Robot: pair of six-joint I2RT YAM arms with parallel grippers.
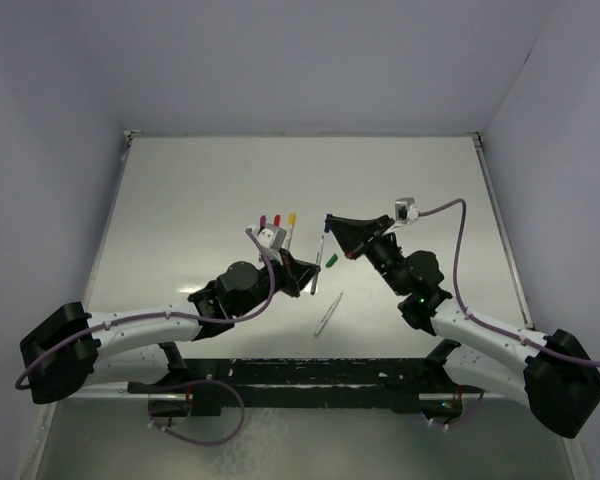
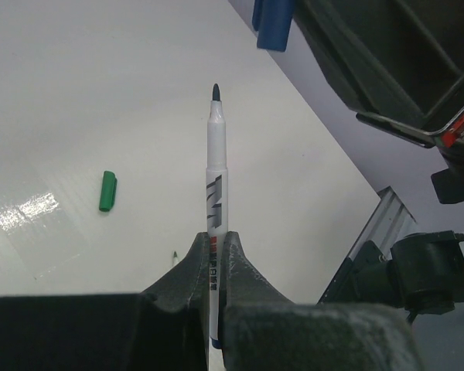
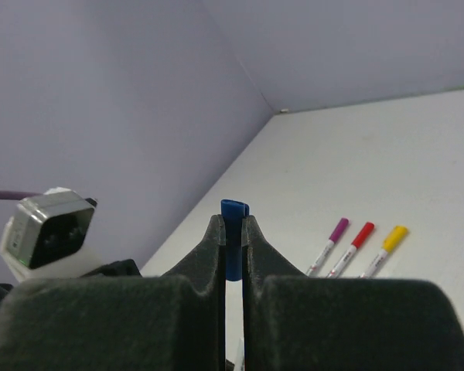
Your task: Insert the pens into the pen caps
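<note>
Top cam: fixed, high behind the arm bases, tilted down and forward, far view, whole bench (image 1: 180, 200) in frame. Left wrist cam: tight behind the left jaws, looking along the pen (image 2: 216, 178) and down at the surface, toward the right edge. Right wrist cam: tight behind the right jaws, low, facing the far-left corner. Overlap: green cap (image 2: 107, 191) in top and left; three capped pens (image 3: 359, 246) in top and right; blue cap (image 3: 232, 232) in both wrist views.

The white bench (image 1: 200, 190) carries a purple-capped pen (image 1: 263, 219), a red-capped pen (image 1: 277, 217) and a yellow-capped pen (image 1: 291, 216) side by side, a green cap (image 1: 331, 262) and, nearer, a lone pen (image 1: 327, 313).
</note>
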